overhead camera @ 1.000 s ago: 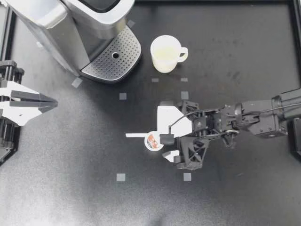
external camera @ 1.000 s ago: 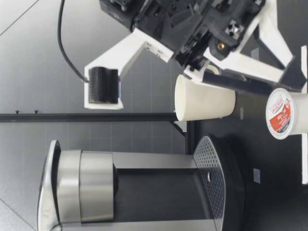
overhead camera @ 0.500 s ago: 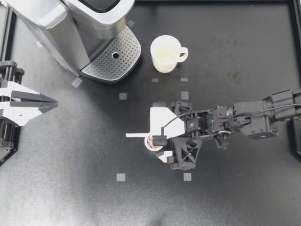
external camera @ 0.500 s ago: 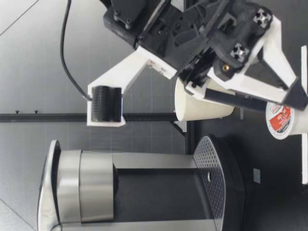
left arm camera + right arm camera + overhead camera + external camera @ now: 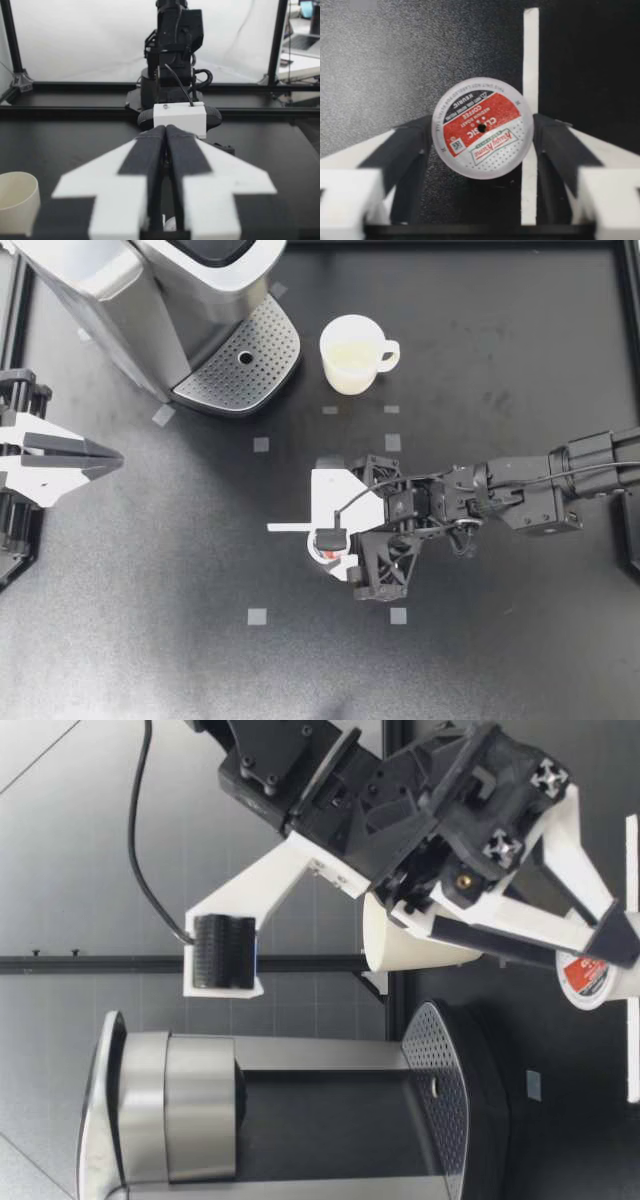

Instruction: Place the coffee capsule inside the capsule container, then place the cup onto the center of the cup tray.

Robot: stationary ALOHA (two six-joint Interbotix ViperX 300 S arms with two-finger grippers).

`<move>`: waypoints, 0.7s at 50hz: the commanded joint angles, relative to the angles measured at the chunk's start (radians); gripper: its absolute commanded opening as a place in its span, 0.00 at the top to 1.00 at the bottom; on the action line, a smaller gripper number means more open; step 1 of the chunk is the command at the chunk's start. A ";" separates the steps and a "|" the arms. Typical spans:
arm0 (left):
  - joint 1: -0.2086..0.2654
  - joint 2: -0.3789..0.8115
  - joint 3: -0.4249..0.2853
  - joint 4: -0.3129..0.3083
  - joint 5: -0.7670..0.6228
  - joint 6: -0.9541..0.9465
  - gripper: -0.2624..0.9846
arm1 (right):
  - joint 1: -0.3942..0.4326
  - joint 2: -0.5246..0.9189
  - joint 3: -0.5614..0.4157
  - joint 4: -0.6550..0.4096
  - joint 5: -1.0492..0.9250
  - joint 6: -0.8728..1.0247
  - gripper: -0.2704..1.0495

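Note:
The coffee capsule (image 5: 482, 127), white with a red and black lid, stands upright on the table between the fingers of my right gripper (image 5: 331, 546). That gripper is open, and its dark pads (image 5: 412, 150) sit close beside the lid rim on both sides. From above, only a sliver of the capsule (image 5: 322, 551) shows under the gripper. The low view has the capsule (image 5: 588, 978) just under the fingertips. The cream cup (image 5: 352, 353) stands upright beside the machine's perforated cup tray (image 5: 240, 365). My left gripper (image 5: 100, 455) rests shut at the table's left edge.
The silver coffee machine (image 5: 150, 290) fills the back left corner. A thin white strip (image 5: 290, 527) lies on the table beside the capsule. Small grey tape squares (image 5: 257, 617) dot the black table. Black frame rails (image 5: 630, 300) border it.
My right gripper has slid left over the capsule, which now sits between its fingers. The fingers have narrowed. The left arm and the cup have not moved.

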 commanded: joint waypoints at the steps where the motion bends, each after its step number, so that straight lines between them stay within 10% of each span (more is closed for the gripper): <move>1: 0.002 0.005 -0.018 0.002 -0.008 0.000 0.69 | -0.006 -0.023 -0.023 -0.002 -0.008 0.000 0.36; 16: 0.052 0.089 -0.083 -0.035 0.048 -0.009 0.69 | -0.006 -0.115 0.006 -0.002 -0.018 0.003 0.38; 35: 0.133 0.407 -0.532 -0.028 0.695 -0.008 0.69 | -0.006 -0.356 0.270 0.034 -0.433 0.081 0.38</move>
